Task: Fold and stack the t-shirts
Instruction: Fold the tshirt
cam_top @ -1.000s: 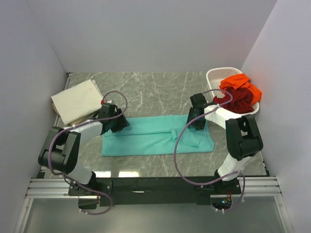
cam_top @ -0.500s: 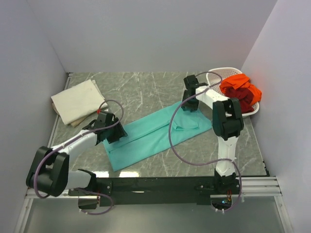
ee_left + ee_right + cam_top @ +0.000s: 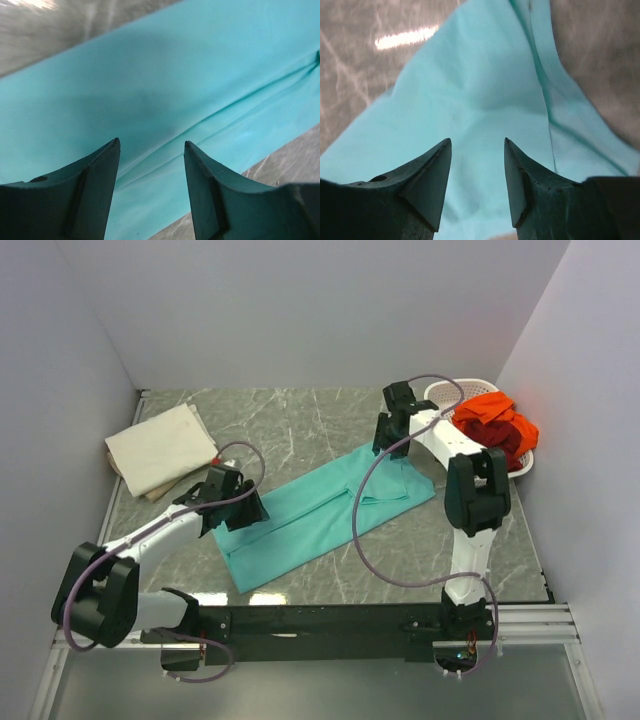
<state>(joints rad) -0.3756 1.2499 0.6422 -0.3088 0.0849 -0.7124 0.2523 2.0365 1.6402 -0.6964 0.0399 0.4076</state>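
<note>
A teal t-shirt (image 3: pixel 310 520) lies folded into a long strip, running diagonally from near left to far right on the marble table. My left gripper (image 3: pixel 240 510) is open just above its near-left end; the left wrist view shows teal cloth (image 3: pixel 150 75) under the spread jaws (image 3: pixel 151 142). My right gripper (image 3: pixel 385 443) is open over the strip's far-right end; cloth (image 3: pixel 480 90) fills the right wrist view below its jaws (image 3: pixel 477 140). A folded cream t-shirt (image 3: pixel 160 448) lies at the far left. Orange (image 3: pixel 495 412) and dark red (image 3: pixel 492 443) t-shirts sit in the basket.
A white lattice basket (image 3: pixel 440 395) stands at the far right corner by the wall. Grey walls close in the left, back and right sides. Purple cables loop from both arms over the teal t-shirt. Bare marble (image 3: pixel 300 425) shows behind the teal t-shirt.
The teal t-shirt has swung from lying straight across to lying diagonally. Its right end moved toward the back with my right gripper. My left gripper shifted slightly nearer.
</note>
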